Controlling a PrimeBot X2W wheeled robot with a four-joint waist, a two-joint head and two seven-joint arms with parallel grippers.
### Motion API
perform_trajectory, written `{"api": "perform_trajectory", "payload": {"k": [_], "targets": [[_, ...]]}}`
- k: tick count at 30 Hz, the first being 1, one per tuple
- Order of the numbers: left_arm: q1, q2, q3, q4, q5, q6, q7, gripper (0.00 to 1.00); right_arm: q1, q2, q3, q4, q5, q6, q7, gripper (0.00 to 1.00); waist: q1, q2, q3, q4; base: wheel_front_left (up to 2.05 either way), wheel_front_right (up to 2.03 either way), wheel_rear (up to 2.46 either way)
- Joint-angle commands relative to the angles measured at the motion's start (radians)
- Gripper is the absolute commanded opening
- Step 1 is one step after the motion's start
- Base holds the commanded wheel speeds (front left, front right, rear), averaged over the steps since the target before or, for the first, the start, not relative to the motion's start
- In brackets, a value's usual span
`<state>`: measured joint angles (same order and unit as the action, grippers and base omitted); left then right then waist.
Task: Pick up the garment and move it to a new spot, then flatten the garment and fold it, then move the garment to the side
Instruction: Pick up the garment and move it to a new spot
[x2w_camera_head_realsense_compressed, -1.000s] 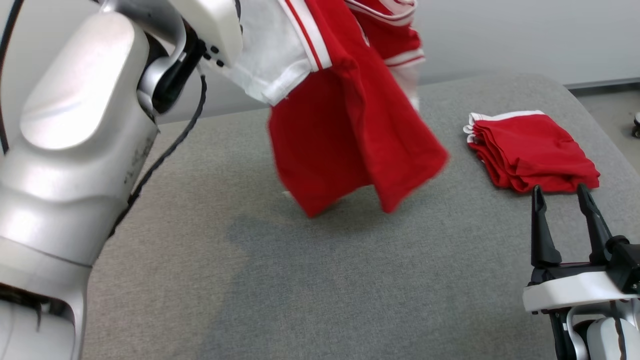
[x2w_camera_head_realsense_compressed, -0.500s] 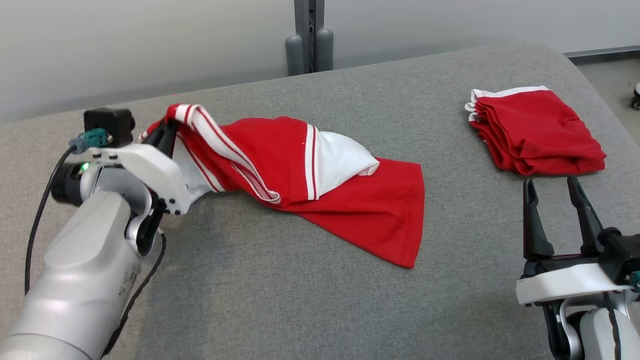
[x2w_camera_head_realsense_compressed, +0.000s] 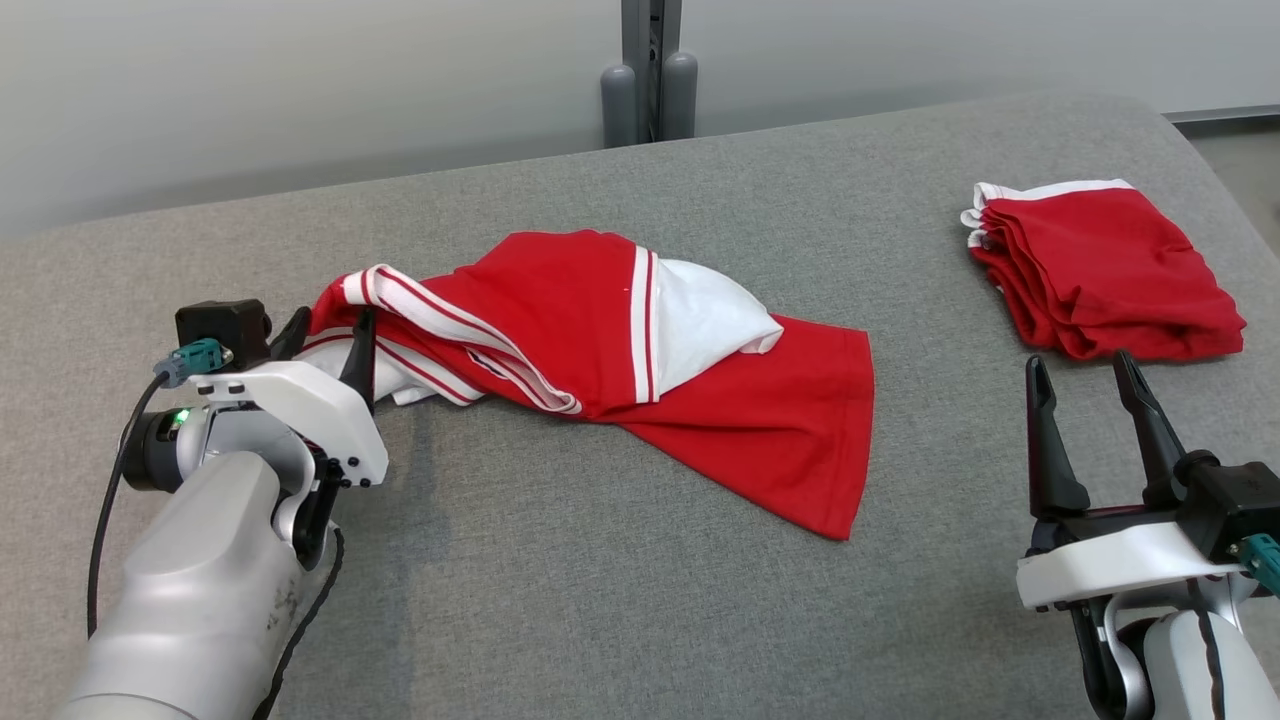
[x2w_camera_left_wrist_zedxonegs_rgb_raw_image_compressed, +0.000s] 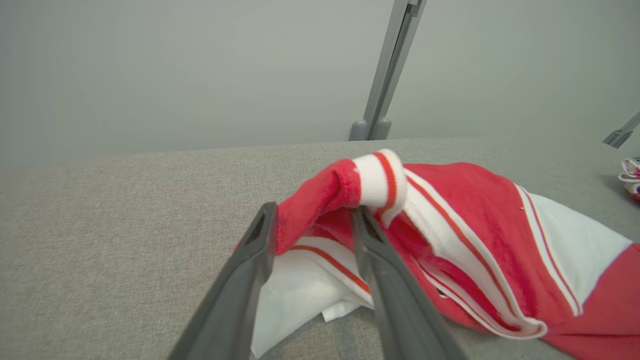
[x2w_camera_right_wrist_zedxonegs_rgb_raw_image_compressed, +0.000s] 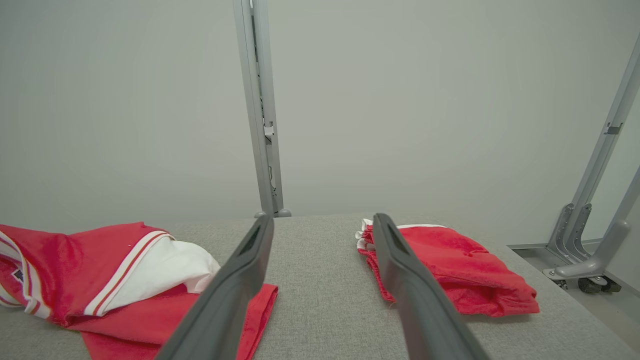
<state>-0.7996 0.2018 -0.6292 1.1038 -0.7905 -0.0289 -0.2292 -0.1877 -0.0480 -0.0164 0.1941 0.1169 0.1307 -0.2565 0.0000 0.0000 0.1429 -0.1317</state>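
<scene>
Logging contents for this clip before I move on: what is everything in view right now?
garment: one, red with white panels and stripes, lying crumpled on the table, left of centre
folded clothes: one pile, red with white trim, far right of the table
table: one, grey fabric top, under everything
post: one, grey, behind the table's far edge
wall: one, pale grey, behind the table
frame struts: two, grey metal, off the table's right end
left gripper: one, dark fingers, jaws apart at the garment's left end, a fold of cloth between them
right gripper: one, dark fingers, open, near the folded clothes, touching nothing
</scene>
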Motion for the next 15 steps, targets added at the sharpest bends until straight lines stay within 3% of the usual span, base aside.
{"api": "perform_trajectory", "payload": {"k": [1, 10, 15], "targets": [[0.014, -0.002, 0.002, 0.017, 0.000, -0.009, -0.012, 1.00, -0.007, -0.005, -0.001, 0.004, 0.001, 0.000, -0.007, 1.00, 0.0000, 0.0000, -0.003, 0.004, 0.00, 0.00, 0.00], [0.040, -0.010, -0.005, 0.045, 0.012, -0.036, -0.031, 1.00, 0.014, -0.005, -0.013, 0.012, -0.011, 0.000, -0.008, 1.00, 0.0000, 0.0000, -0.031, 0.032, 0.00, 0.00, 0.00], [0.076, -0.007, 0.015, -0.018, 0.031, -0.041, -0.037, 1.00, 0.034, -0.005, -0.023, 0.009, -0.014, 0.000, -0.008, 1.00, 0.0000, 0.0000, -0.060, 0.063, 0.00, 0.00, 0.00]]}}
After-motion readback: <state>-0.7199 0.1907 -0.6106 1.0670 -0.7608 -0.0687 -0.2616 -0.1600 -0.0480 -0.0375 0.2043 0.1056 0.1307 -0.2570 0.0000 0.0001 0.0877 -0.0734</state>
